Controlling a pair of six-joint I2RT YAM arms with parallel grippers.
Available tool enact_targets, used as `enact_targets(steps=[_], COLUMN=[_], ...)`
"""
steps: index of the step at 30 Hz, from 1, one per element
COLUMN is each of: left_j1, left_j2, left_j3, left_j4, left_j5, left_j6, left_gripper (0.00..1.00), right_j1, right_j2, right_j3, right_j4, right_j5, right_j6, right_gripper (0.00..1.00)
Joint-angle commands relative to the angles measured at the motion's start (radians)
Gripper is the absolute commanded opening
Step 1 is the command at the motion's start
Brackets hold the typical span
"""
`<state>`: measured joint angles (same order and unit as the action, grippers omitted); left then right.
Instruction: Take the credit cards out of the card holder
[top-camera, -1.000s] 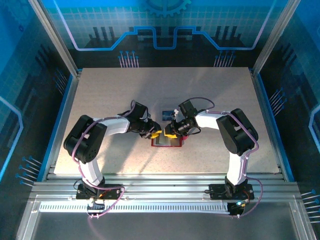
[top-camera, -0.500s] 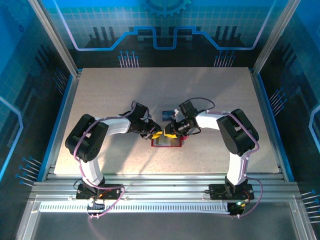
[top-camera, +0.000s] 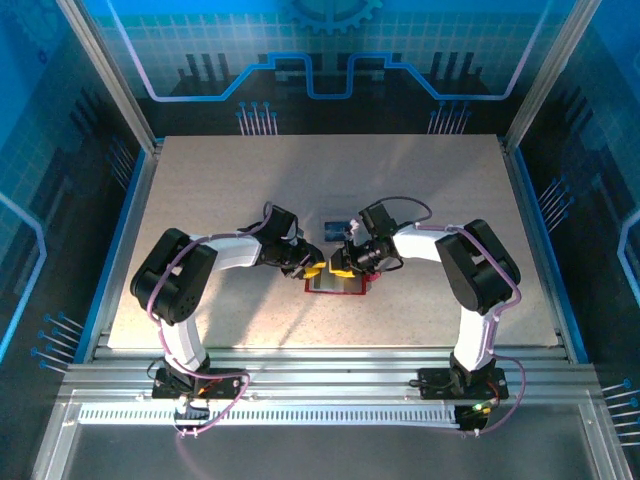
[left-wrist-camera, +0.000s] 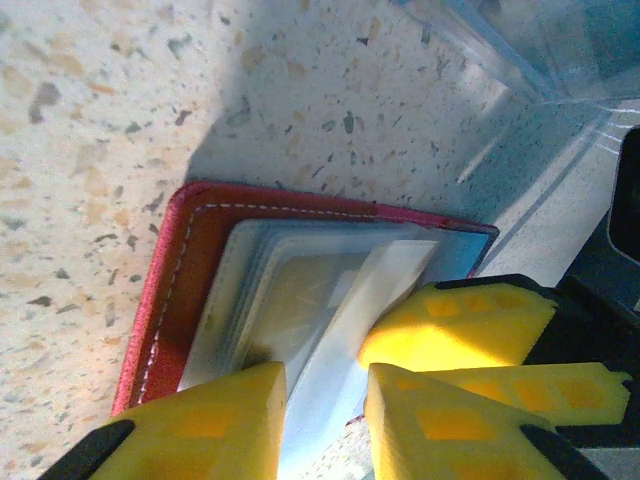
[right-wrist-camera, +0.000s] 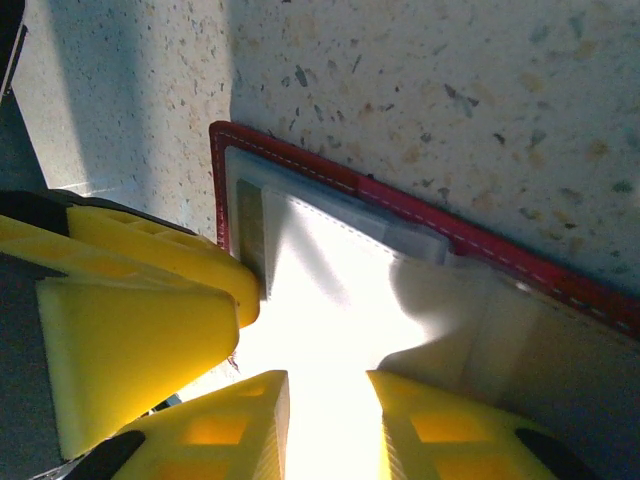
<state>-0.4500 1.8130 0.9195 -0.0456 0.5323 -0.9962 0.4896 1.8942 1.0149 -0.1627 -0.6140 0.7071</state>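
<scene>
- The left gripper (left-wrist-camera: 322, 388) has its fingers a little apart. A pale card (right-wrist-camera: 330, 290) shows in the gap. I cannot tell if it squeezes the card.
- The right gripper (right-wrist-camera: 322, 390) looks the same, down at the card holder (left-wrist-camera: 190, 290).
- There are two grippers, and one red card holder lying open on the tabletop (top-camera: 220, 190).
- One blue card (top-camera: 334, 221) lies near it, on the far side.
</scene>
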Motion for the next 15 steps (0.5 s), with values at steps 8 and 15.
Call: enact_targets(steps=[8, 15], left_j1=[-0.025, -0.047], left_j2=[0.003, 0.015], left_j3=[0.020, 0.051], left_j4=[-0.003, -0.084], left_j5=[0.025, -0.009], left_j6=[-0.017, 0.020], left_gripper=[0.28, 0.29], right_j1=[-0.008, -0.010], right_j2=[-0.013, -0.015], right_j3=[-0.023, -0.051], right_j4=[0.004, 0.037], right_j5=[0.001, -0.006], right_j6=[-0.011, -0.003], right_gripper=[0.28, 0.28])
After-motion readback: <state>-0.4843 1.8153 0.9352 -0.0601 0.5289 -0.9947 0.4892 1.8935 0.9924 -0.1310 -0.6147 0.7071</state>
